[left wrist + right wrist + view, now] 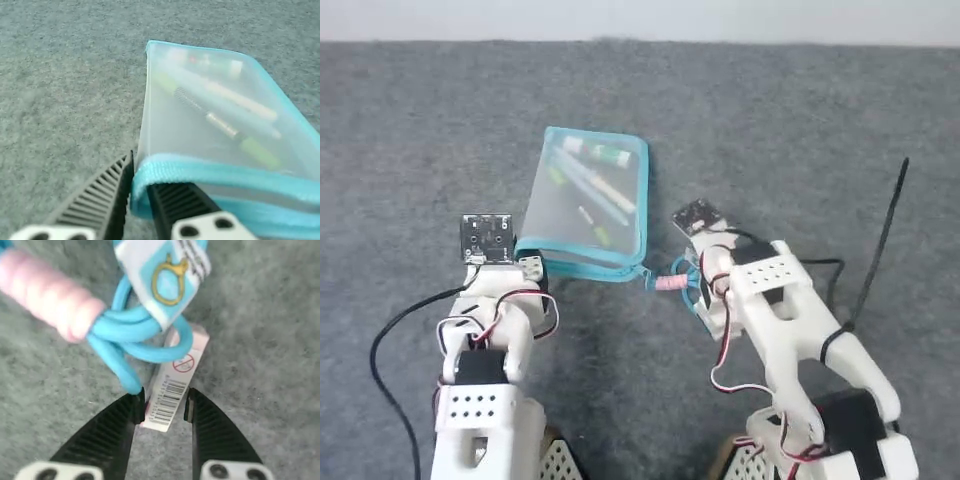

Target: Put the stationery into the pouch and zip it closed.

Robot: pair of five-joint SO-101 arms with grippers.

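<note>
The translucent pouch (pixel 585 205) with teal trim lies on the grey mat, and several pens and markers (pixel 598 190) show through it. My left gripper (pixel 527 266) is shut on the pouch's near left corner, its fingers pinching the teal zipper edge (pixel 150 175). In the left wrist view the pouch (pixel 215 130) stretches away from the left gripper (pixel 140 197). The zipper pull, a pink bead (pixel 669 283) with a blue cord loop (pixel 135 335), hangs off the pouch's near right corner. My right gripper (pixel 162 407) is part open around the white paper tag (pixel 170 390) tied to that cord.
Grey felt covers the whole table. A thin black strap (pixel 885 235) sticks up beside the right arm. Loose cables (pixel 395 330) trail left of the left arm. Open mat lies beyond and to both sides of the pouch.
</note>
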